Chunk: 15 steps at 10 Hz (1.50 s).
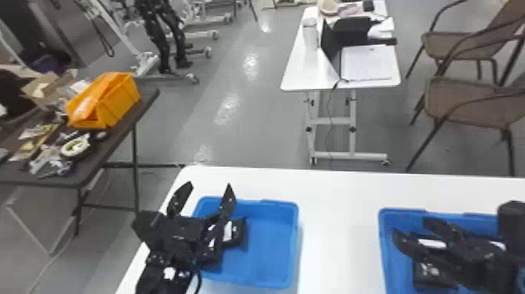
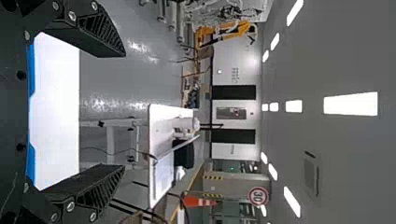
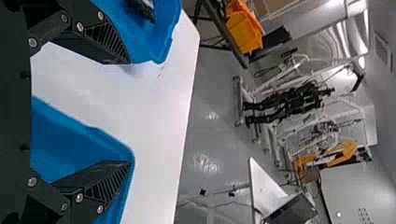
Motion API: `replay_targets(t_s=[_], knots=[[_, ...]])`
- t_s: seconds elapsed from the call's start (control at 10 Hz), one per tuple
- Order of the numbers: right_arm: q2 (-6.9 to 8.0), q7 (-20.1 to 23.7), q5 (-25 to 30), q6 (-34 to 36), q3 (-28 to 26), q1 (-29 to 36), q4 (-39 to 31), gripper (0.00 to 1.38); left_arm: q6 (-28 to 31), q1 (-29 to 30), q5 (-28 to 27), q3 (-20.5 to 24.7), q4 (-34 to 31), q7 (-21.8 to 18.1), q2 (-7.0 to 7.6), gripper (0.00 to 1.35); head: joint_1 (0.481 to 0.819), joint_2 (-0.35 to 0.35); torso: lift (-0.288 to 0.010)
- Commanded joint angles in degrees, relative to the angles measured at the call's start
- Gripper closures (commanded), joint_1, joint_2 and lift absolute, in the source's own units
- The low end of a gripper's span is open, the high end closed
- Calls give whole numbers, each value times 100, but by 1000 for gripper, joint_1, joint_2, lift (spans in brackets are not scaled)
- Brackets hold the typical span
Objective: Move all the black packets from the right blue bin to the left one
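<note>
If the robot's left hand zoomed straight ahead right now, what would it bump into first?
Nothing close, it seems: the way past the left hand looks free over the near table. Farther off, the far table might come first, though its height and distance are hard to judge.

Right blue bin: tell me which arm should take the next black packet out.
Right, I'd judge: the right claw hangs open over the right bin, near a black packet; the left claw is at the left bin.
</note>
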Motion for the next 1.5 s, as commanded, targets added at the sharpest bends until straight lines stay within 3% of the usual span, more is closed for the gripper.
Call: replay_targets(t_s=[0.0,0.4,0.8,1.0,1.4], knots=[[94,-98,466,33,-385,410,-99,279,-172,7,462,-218,-57,-2,-24,147,695,220,0],[226,-863,580,130,-569,955,-116,279,-216,-19,778,-324,-66,-2,-24,147,695,117,0],[234,-1100,624,-46,-543,287,710,280,-189,-46,778,-385,-66,-2,-24,147,695,99,0],[243,-1557,695,-90,-420,146,912,277,-198,-37,796,-376,-66,-2,-24,147,695,93,0],[243,-1821,554,-186,-130,-30,1255,279,-189,-46,805,-385,-66,-2,-24,147,695,98,0]])
